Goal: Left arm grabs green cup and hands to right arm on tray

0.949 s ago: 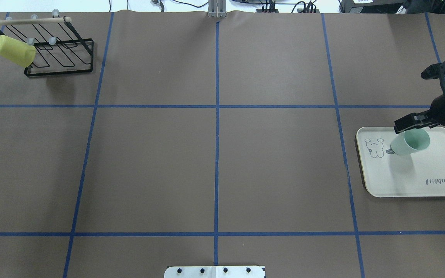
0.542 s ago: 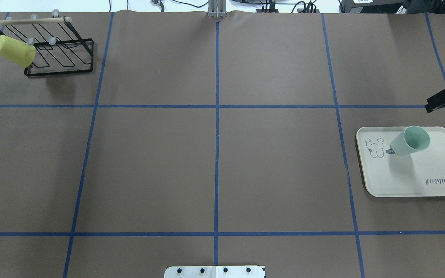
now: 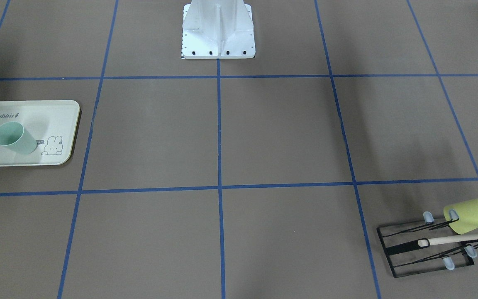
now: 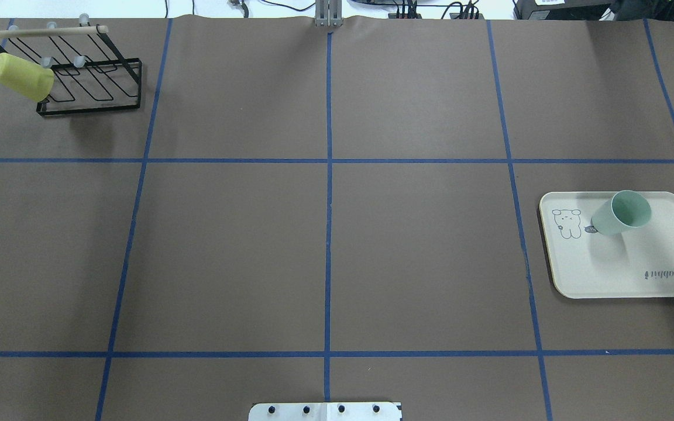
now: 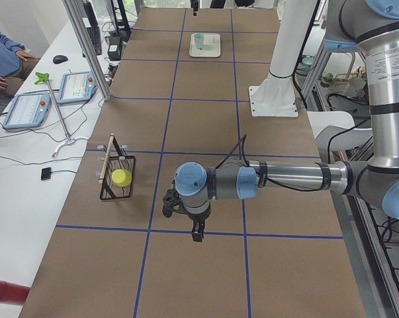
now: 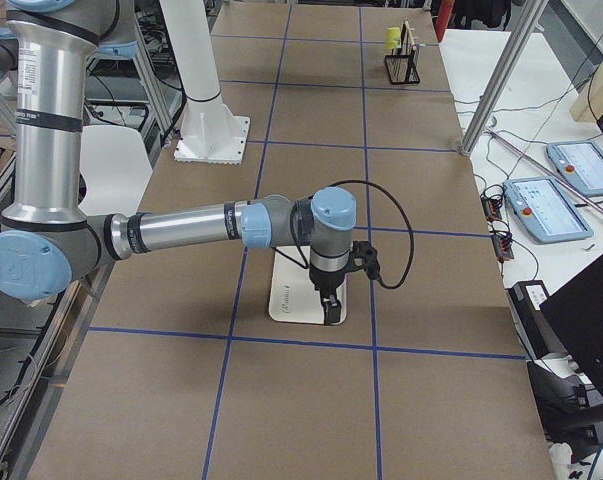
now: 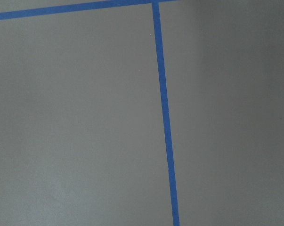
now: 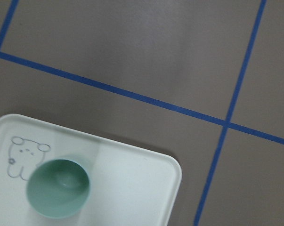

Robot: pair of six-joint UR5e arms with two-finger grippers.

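Green cup (image 4: 622,213) is on the tray (image 4: 623,275), which sits on the tabletop's right side, well in from the edge, about midway between the near and far edges. The cup is in the tray's far half, next to the bunny drawing, and nothing is touching it.

Key relation: the right end effector (image 6: 329,314) hangs off to the right of the tray, pointing down. The right wrist view puts the cup low and off to one side, so my read is it's below and offset, not straight under. The left end effector (image 5: 197,233) is well apart, over the tabletop's left half, seeing only bare paper and tape. The right arm (image 6: 181,228) is clearly the nearer one.

Both end effectors show in side views only, so I can't tell if the fingers are spread or pressed together.

The cup is upright with its long axis vertical and mouth up. It's an empty, smooth, pale mint tumbler with a slight taper and no handle.

Judgement: placement looks done, nothing left to grasp.

Don't confuse it with the yellow-green cup (image 4: 21,76) on the wire rack (image 4: 97,88) at the far left corner.
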